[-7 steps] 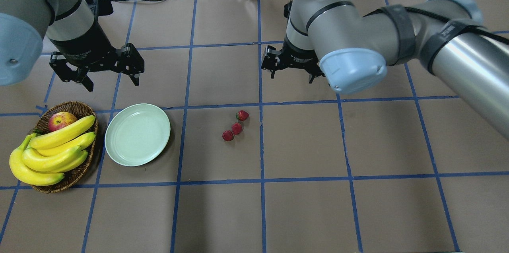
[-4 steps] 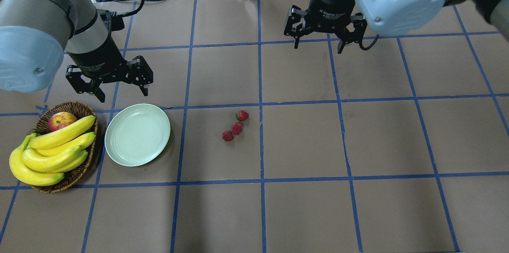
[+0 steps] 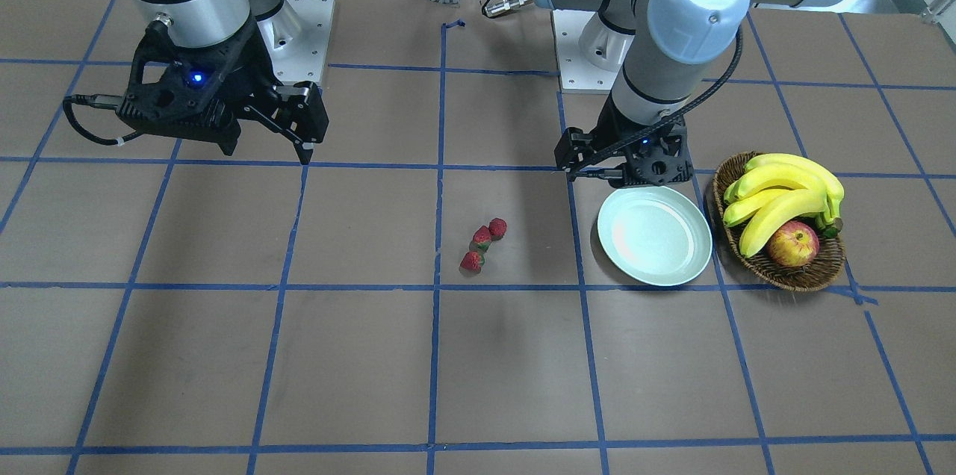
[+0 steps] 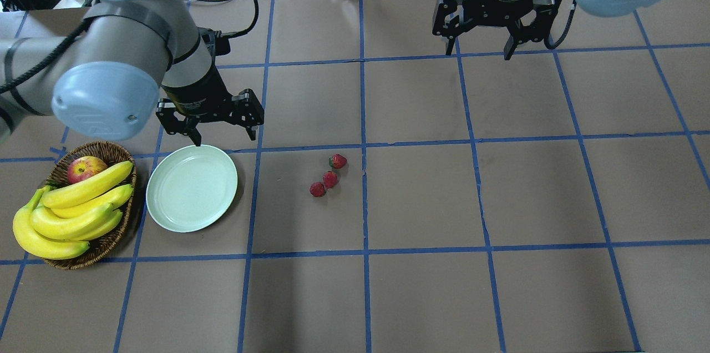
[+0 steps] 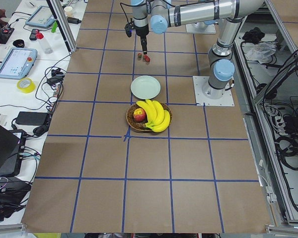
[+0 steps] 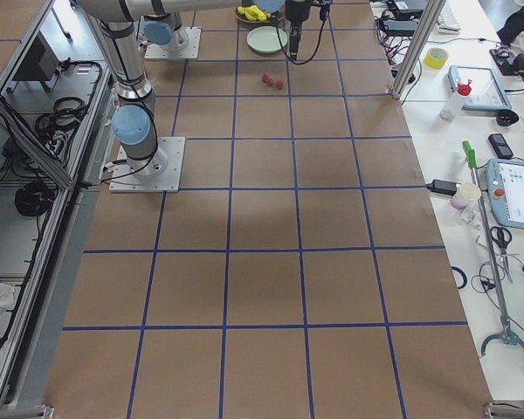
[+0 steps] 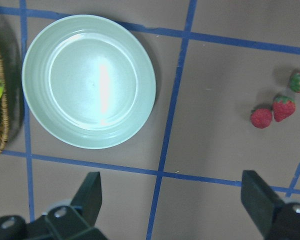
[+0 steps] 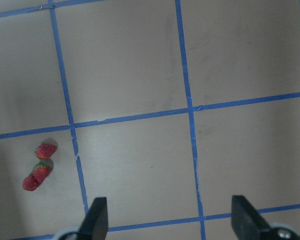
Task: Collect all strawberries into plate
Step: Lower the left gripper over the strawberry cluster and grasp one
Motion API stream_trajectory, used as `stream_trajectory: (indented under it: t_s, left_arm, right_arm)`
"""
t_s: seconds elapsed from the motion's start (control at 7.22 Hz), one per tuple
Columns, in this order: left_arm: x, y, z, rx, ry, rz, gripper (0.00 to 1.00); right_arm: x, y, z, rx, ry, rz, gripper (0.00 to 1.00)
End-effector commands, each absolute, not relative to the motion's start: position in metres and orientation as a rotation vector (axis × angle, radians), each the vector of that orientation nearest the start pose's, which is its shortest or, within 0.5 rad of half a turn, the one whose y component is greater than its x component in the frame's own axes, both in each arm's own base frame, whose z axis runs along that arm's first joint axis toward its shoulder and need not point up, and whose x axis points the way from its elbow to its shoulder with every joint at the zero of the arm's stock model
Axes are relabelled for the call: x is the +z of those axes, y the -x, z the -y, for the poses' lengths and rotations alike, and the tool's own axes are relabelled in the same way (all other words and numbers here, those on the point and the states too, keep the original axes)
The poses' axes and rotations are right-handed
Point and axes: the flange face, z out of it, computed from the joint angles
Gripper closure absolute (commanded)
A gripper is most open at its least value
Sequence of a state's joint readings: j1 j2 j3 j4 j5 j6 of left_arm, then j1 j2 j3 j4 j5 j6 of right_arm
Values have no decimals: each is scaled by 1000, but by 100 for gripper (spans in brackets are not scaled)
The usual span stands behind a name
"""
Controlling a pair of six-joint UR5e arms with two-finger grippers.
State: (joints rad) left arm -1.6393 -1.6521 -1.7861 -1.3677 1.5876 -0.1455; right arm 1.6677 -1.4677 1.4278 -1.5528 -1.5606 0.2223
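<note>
Since nothing lies in the plate [image 4: 191, 187], no part of the collecting is judged done. The three strawberries [image 4: 330, 177] are seen bunched on the table, off to the right of the left gripper [image 4: 223, 138], which is held spread and empty, the plate lying well below its fingertips, off to one side. The right gripper [image 4: 478, 53] is likewise spread and empty, the berries well apart to its left. All three picks are left.

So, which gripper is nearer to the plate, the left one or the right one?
Left. The left gripper hangs open high above the table, near the plate, not touching it; the right gripper is far off, on the other side of the strawberries.
</note>
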Motion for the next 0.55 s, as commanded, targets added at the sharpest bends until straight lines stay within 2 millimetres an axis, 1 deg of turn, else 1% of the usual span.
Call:
stream_trajectory:
  t_s: [0.0,0.14,0.28,0.42]
  left_arm:
    - [337,206,481,129,18,-3176,0]
    - [315,212,480,198,19,-3189,0]
    - [303,216,484,190,96,-3188,0]
    - [295,226,490,129,68,-3199,0]
  right_arm:
    - [510,-147,522,-25,-228,-3124,11]
    - [507,-140,523,-18,-204,-3126,11]
    - [504,-143,517,-17,-205,-3114,8]
    - [501,-142,515,-18,-200,-3110,0]
